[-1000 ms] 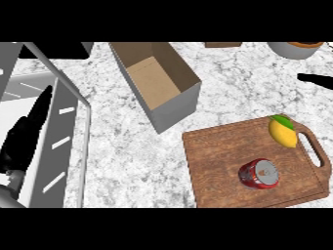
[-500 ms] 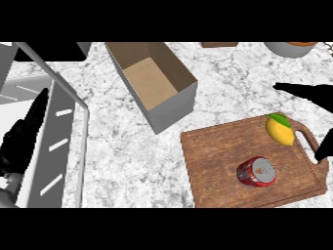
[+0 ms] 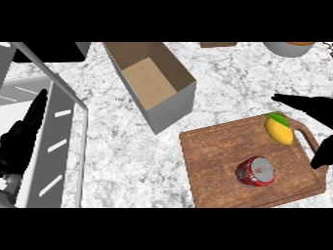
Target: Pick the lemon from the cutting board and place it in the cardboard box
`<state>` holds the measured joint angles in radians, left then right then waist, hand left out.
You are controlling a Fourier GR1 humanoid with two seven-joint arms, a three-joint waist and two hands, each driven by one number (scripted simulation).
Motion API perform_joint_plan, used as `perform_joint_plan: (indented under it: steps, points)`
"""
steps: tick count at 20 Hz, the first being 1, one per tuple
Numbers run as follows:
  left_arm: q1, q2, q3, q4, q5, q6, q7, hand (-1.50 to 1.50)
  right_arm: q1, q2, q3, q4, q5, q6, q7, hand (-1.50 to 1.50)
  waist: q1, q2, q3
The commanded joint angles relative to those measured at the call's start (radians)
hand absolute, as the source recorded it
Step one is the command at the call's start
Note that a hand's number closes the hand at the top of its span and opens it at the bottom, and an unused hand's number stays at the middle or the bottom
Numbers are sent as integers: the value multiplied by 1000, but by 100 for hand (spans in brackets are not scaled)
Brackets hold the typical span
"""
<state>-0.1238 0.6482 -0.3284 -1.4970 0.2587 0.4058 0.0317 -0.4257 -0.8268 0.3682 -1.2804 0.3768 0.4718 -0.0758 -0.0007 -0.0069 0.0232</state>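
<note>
Yellow lemon (image 3: 280, 130) with green tip on cutting board (image 3: 219, 156), right robot hand (image 3: 329, 122) spread wide beside it

Bright, even, diffuse light; no glare on marble counter (image 3: 118, 161). Soft shading inside cardboard box (image 3: 155, 83). Both hands read as flat black silhouettes, no surface detail. Focus uniform, no blur, no edge distortion

The right robot hand (image 3: 326, 116) and a bowl (image 3: 290, 48) at the top are cut off by the view's edges.
</note>
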Motion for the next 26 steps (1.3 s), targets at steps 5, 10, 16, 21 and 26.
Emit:
perform_joint_plan:
  steps: [5,10,16,21,26]
  points:
    - [79,-82,-27,44,-22,8,-80,0,-34,58,-19,41,51,11,6,-150,8,8,-24]
    - [78,-62,-28,-48,-17,33,14,0,7,106,-18,80,107,-48,-17,-150,14,7,-23]
    - [31,-79,-27,17,-11,16,13,0,-2,129,-46,94,119,-38,-44,-150,6,9,-23]
    - [65,-86,-52,-23,-21,45,16,0,-14,137,-53,184,165,-66,-94,-150,17,10,-23]
    - [68,-73,-27,50,-12,7,-57,0,16,133,-35,133,209,-56,-88,-150,6,8,-24]
